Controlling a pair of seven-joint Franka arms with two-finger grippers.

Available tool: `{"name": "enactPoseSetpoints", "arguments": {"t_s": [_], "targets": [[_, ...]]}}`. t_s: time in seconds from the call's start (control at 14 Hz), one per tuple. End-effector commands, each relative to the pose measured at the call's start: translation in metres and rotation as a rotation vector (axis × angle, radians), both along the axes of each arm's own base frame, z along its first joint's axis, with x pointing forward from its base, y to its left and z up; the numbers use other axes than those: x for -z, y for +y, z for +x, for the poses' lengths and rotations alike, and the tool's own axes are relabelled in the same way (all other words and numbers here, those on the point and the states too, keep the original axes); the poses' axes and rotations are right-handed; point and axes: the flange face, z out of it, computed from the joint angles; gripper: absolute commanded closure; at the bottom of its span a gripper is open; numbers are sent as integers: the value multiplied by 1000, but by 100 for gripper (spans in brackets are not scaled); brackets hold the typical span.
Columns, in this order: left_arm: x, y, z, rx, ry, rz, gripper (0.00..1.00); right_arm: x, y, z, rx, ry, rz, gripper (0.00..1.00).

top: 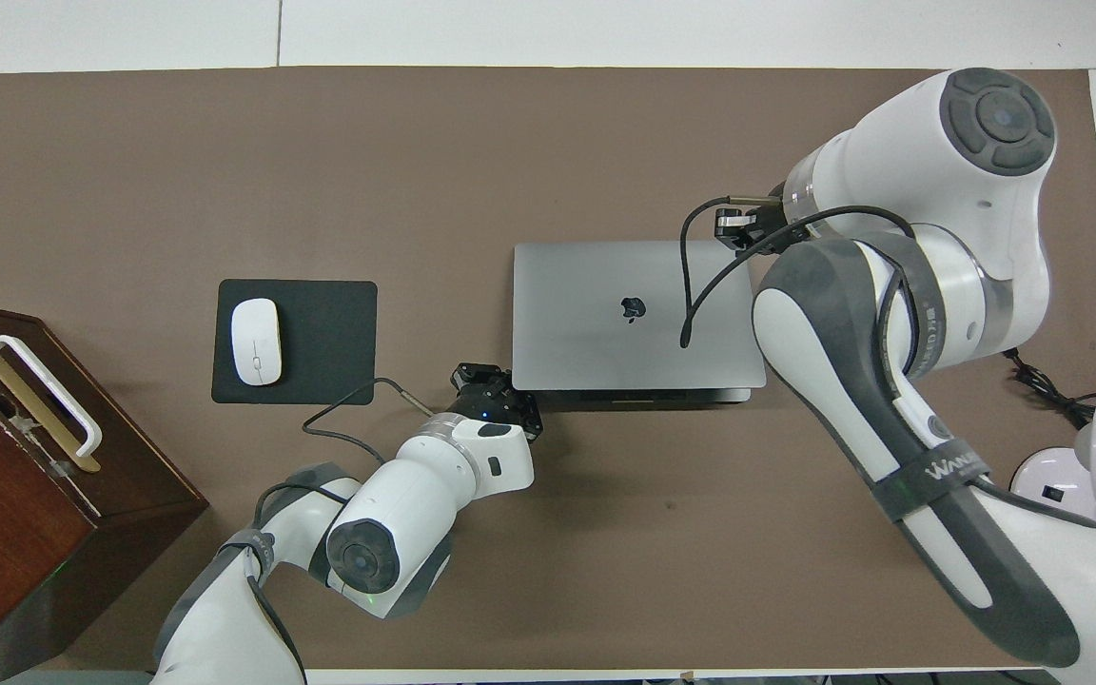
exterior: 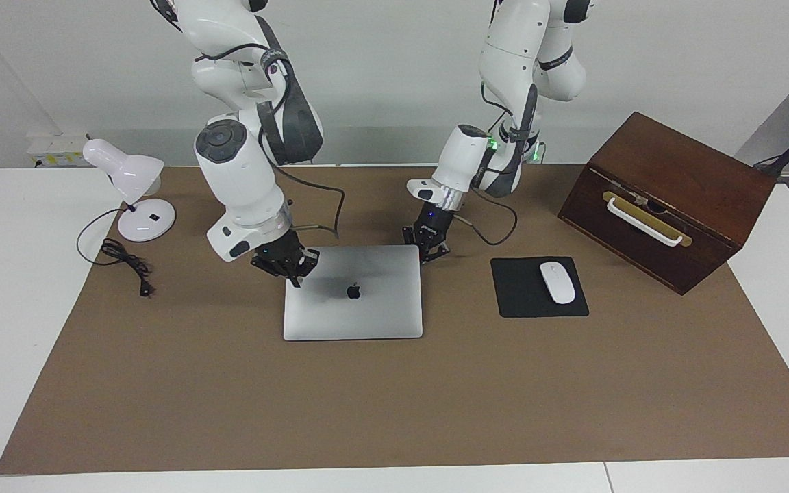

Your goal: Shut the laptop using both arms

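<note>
Matte brown mat, flat silver laptop shut; both tools' spread perhaps narrow, unclear.

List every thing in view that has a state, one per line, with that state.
Laptop: lid down, flat on the mat.
Wooden box: shut, handle facing away from the robots.
Lamp: off, cord unplugged on the table.
Mouse: resting on the mouse pad.
Left hand: low at the laptop's corner.
Right hand: raised, over the laptop.
</note>
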Motion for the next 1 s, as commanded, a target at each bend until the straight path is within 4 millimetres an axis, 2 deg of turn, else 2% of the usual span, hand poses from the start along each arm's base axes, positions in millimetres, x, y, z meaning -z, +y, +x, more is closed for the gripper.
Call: {"name": "enactPoseSetpoints", "arguments": {"t_s": [0.0, 0.07, 0.14, 0.21, 0.36, 0.43, 0.93], "targets": [[50, 25, -22, -12, 112, 98, 100, -18, -22, 0, -50, -28, -12, 71], [49, 25, -22, -13, 112, 96, 100, -21, -24, -1, -50, -33, -11, 61], [49, 25, -21, -14, 111, 95, 100, -26, -25, -2, -48, -39, -12, 44], [48, 24, -21, -14, 111, 93, 100, -26, -25, -3, -50, -40, -12, 36], [48, 23, -20, -14, 111, 92, 100, -35, -27, -4, -49, -54, -13, 8], [48, 23, -20, -14, 111, 92, 100, -38, -27, -5, -58, -62, -29, 0], [36, 34, -9, -58, 105, 72, 100, -61, -37, -13, -69, -81, -83, 0]]}}
